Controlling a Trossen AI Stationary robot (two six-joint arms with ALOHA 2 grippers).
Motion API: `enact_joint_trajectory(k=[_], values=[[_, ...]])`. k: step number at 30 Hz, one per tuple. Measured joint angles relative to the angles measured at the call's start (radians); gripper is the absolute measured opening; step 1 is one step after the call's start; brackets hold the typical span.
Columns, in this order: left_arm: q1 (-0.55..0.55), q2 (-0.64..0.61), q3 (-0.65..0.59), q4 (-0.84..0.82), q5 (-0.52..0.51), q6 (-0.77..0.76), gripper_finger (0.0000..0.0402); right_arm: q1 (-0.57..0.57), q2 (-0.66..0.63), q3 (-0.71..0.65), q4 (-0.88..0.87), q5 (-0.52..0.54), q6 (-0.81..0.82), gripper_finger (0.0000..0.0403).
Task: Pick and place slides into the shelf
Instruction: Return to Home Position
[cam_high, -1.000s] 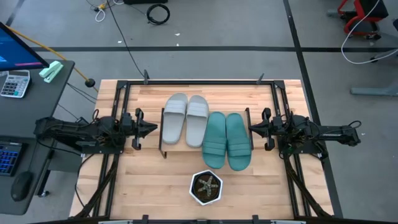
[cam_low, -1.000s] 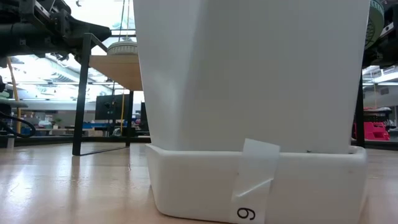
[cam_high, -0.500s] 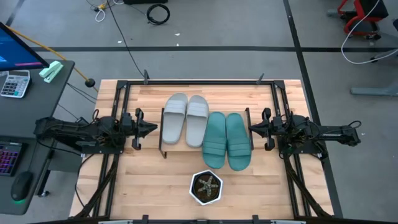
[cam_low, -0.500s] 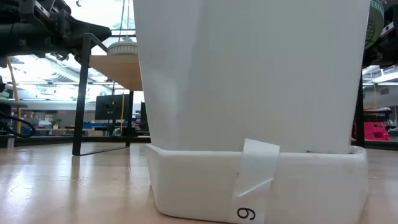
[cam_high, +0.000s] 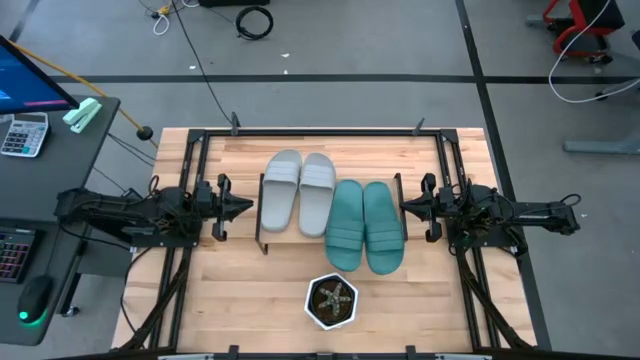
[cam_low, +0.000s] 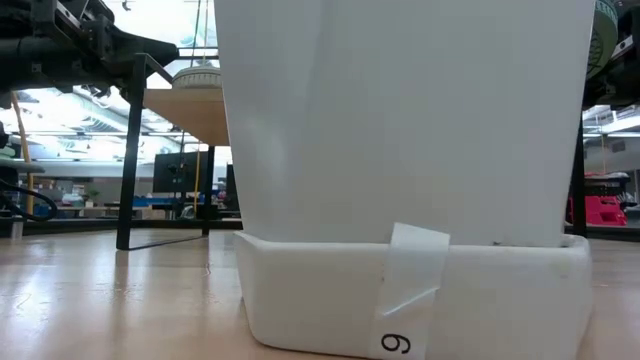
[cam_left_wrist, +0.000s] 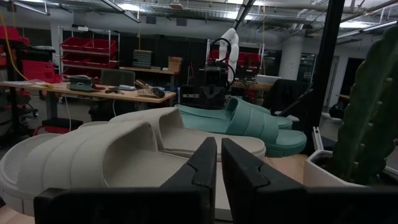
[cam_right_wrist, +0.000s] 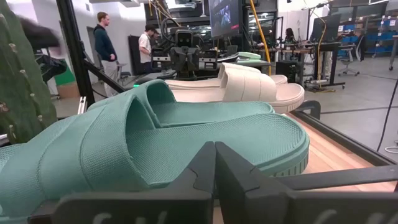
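Now slides (cam_high: 345, 225) on shelf (cam_low: 190, 112), between left jaws and right jaws, both clenched empty.

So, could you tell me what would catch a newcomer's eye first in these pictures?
Four slides lie side by side on the shelf at mid-table: grey slides toward the left arm, teal slides toward the right. The left gripper and right gripper flank them, empty. A white potted plant before the shelf fills the low view.

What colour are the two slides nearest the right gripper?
Those slides are teal green, which shows best in the high view.
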Motion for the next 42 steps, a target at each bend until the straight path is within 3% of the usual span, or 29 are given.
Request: enact_joint_trajectory(k=[9,42], values=[[0.0,0.0,0.0,0.0,0.0,0.0,0.004,0.0,0.0,0.0,0.0,0.0,0.0,0.0015],[0.0,0.0,0.0,0.0,0.0,0.0,0.003,0.0,0.0,0.0,0.0,0.0,0.0,0.0015]])
